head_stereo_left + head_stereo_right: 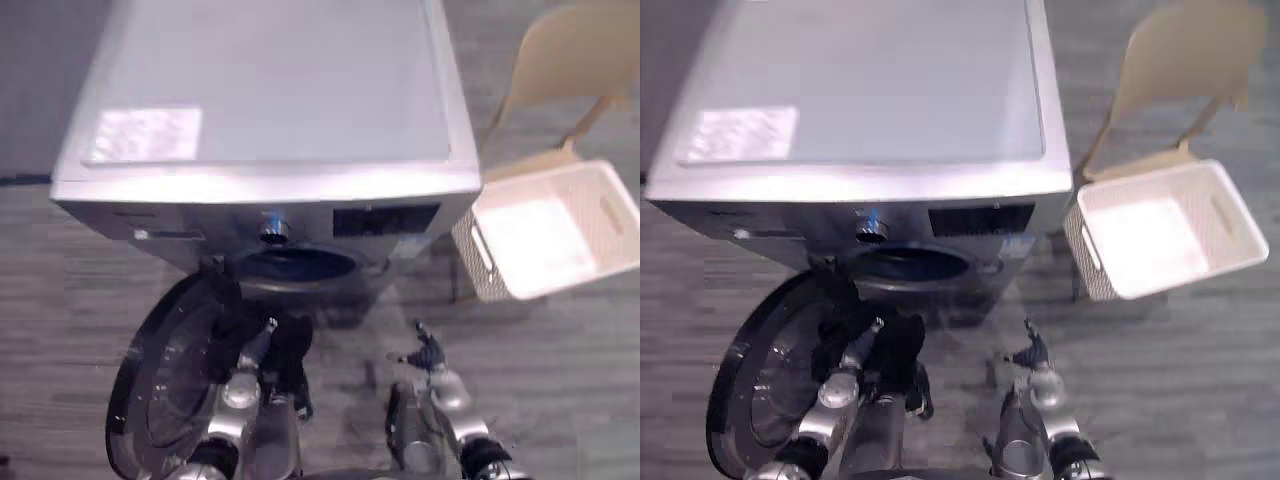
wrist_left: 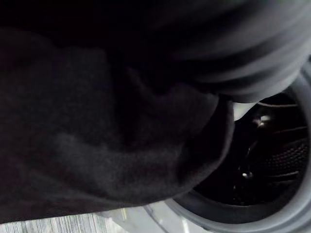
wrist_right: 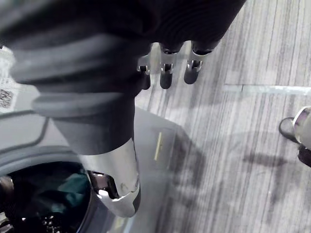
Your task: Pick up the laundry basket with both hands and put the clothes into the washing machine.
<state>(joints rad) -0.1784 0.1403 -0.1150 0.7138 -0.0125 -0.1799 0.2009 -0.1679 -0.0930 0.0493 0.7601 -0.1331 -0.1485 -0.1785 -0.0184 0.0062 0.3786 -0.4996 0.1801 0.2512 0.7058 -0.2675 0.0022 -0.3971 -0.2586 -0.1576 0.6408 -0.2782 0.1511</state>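
Dark cloth (image 1: 290, 348) covers the left hand (image 1: 243, 386), grip unclear. The right hand's (image 1: 443, 388) fingers (image 3: 166, 76) hang loose. The cloth might drop onto the washer door (image 1: 158, 385) beneath.

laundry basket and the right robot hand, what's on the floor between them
Nothing: between the right robot hand and the white laundry basket there is only bare grey floor, as the left eye view shows.

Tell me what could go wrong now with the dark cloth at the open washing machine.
1. The dark cloth hangs at the left hand, outside the drum opening and over the open door; it may fall onto the door or floor.
2. A trailing end may stay across that opening and be trapped later.
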